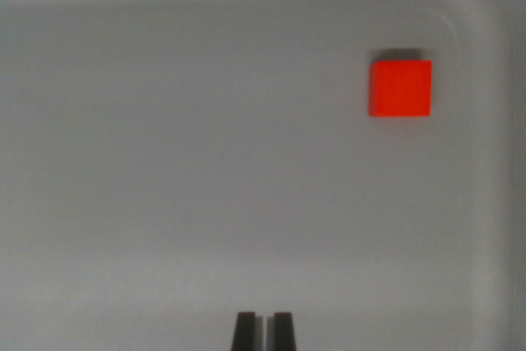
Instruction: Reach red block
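Observation:
A small red block point(399, 88) lies on the grey floor of a tray, toward the wrist view's upper right. My gripper point(264, 330) shows only as two dark fingertips at the bottom middle of the view, standing close together with a thin gap and nothing between them. The block is well apart from the fingertips, up and to the wrist view's right of them.
The tray's raised rim point(493, 55) curves around the upper right corner, close beside the block, and runs along the top of the view. The tray floor is plain grey.

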`<state>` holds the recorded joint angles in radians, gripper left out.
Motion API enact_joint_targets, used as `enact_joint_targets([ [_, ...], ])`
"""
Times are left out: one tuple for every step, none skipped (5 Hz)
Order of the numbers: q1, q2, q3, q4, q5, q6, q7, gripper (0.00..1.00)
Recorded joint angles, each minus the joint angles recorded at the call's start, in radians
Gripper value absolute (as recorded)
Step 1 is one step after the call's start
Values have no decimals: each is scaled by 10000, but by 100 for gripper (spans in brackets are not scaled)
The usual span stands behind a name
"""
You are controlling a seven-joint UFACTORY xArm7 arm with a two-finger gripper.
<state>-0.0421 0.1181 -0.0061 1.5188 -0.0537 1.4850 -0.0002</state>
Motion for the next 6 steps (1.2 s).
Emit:
enact_joint_targets([
  [-78,373,-69,-9,-28,-395,-77,0],
  [-78,373,-69,-9,-28,-395,-77,0],
  [-162,775,-144,-18,-58,-821,-160,0],
  [-162,775,-144,-18,-58,-821,-160,0],
  [-251,1201,-223,-28,-90,-1273,-248,0],
  [-251,1201,-223,-28,-90,-1273,-248,0],
])
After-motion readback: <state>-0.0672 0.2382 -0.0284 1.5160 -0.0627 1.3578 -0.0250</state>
